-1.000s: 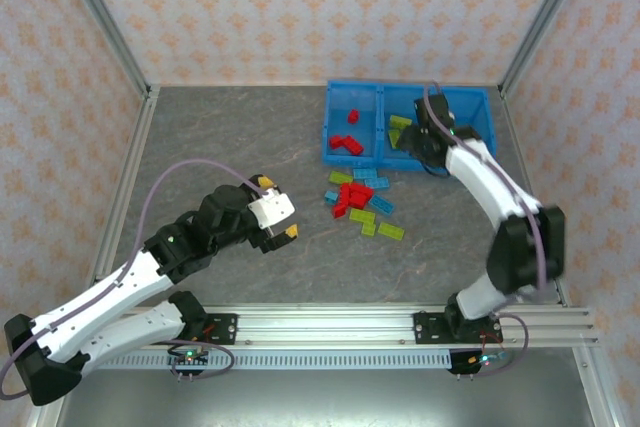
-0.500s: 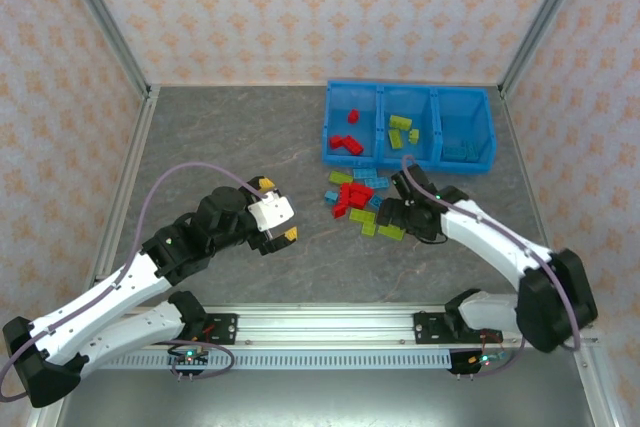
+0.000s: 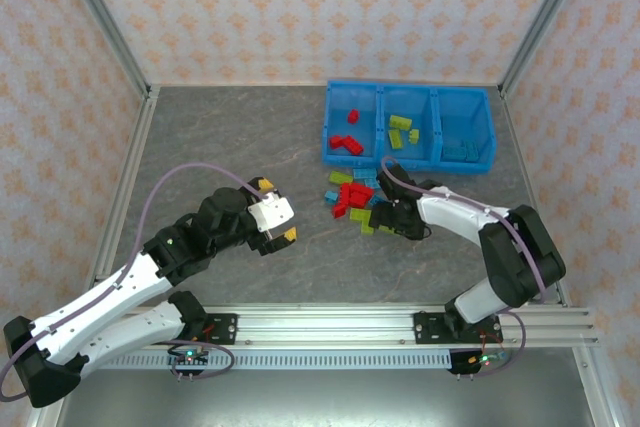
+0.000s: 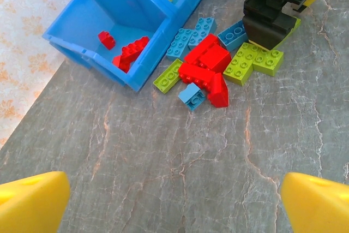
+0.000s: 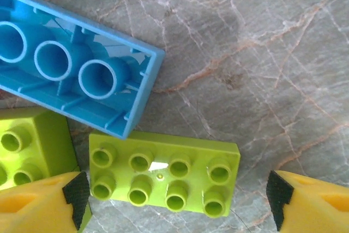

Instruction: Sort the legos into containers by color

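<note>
Both fingers of my right gripper [image 5: 172, 201] stand wide, empty, straddling the flat yellow-green plastic brick [image 5: 163, 181]; I'd centre, lower, squeeze its ends.

The bin [image 3: 408, 87] stands at the far right of the counter [image 3: 230, 137], its three compartments in a row from left to right. A few bricks lie in the left compartment [image 3: 370, 107], a few in the middle compartment [image 3: 425, 107], and some in the near part of the right compartment [image 3: 465, 117]. A loose pile of bricks [image 3: 352, 194] lies on the counter just in front of the left and middle compartments. The right end effector [image 3: 388, 217] is at the pile's near right edge, an eight-stud brick [image 5: 164, 179] lying flat between its fingertips and an overturned long brick [image 5: 71, 75] just behind it. The left end effector [image 3: 278, 209] is well to the left of the pile.
</note>
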